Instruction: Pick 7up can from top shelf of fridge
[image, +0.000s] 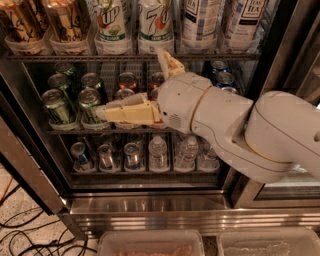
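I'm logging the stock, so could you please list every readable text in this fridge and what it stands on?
"UP": left 7up can, top shelf.
"7U": right 7up can.
"TEAS TEA": white tea can.
Gold cans, short green cans: too blurred to read.
Open pincer, below the top shelf: no text.

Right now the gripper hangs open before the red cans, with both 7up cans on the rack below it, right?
No. The camera view shows both 7up cans on the top shelf, above the gripper, not below it. The rest holds: jaws open, before the red cans.
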